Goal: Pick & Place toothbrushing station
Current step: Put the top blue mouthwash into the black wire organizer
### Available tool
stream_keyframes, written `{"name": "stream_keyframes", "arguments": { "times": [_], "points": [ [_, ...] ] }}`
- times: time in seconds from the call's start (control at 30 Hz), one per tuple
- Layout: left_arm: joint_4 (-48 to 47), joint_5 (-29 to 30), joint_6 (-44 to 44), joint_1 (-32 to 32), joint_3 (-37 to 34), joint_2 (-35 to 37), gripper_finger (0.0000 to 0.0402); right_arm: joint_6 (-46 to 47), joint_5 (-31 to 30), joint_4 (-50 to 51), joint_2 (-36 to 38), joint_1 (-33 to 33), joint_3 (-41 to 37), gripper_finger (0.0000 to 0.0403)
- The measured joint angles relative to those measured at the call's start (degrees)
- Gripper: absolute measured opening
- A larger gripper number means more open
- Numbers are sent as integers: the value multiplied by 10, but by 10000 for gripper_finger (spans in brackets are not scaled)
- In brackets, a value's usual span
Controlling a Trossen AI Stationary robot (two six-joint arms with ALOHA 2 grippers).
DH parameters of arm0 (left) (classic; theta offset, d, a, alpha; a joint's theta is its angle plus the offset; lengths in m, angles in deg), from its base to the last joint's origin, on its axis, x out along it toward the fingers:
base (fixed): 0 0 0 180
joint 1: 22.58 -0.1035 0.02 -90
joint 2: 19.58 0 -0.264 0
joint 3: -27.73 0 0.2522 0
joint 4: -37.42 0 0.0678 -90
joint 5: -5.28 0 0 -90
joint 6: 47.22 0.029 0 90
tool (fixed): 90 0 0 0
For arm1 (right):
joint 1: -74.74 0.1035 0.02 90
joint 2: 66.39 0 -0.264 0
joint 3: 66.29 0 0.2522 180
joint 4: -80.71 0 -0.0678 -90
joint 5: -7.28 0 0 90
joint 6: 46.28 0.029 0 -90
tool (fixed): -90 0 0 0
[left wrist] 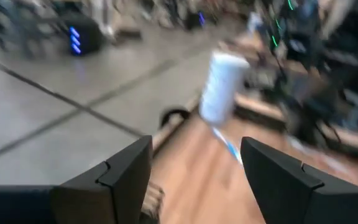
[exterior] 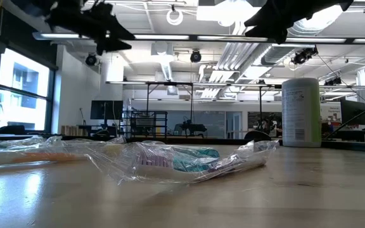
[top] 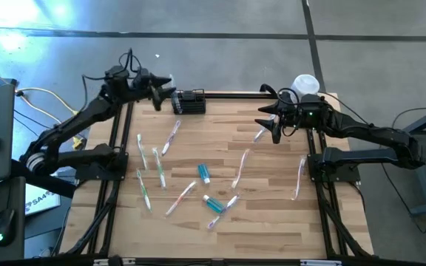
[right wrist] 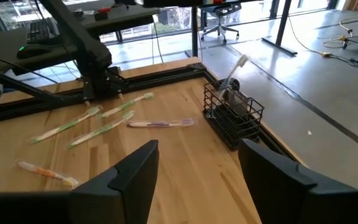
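At upper centre of the overhead frame, the black wire rack [top: 188, 101] sits at the wooden table's [top: 272, 222] far edge; left gripper [top: 170, 89] and right gripper [top: 266, 126], fingers spread, hover above scattered wrapped toothbrushes [top: 161, 171]; white cylinder [top: 305, 84] upper right.

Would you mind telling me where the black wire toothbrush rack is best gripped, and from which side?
Probably from above, pinching one top rim wire of the toothbrush rack. It stands upright at the table's far edge, open-topped, and the toothbrush leaning out of one compartment should be avoided.
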Motion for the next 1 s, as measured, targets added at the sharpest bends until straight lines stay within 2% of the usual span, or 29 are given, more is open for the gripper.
{"name": "stream_keyframes", "arguments": {
  "times": [0.1,0.17,0.33,0.53,0.67,0.8,0.87,1.0],
  "points": [
    [-150,-8,62,27,48,20,244,16,0,0,0,2,0,215],
    [-218,-8,93,61,75,26,244,27,1,0,0,3,0,215],
    [-334,-5,180,187,125,26,244,28,25,0,0,4,0,215],
    [-344,45,192,340,131,8,244,61,74,0,0,9,0,215],
    [-311,36,141,413,131,-7,244,126,101,0,0,14,0,215],
    [-292,35,78,459,131,-11,244,160,160,0,3,14,0,215],
    [-292,35,74,474,131,-16,244,177,188,3,3,14,0,215],
    [-293,35,62,483,131,-18,244,200,208,7,3,24,0,215]
  ]
}}
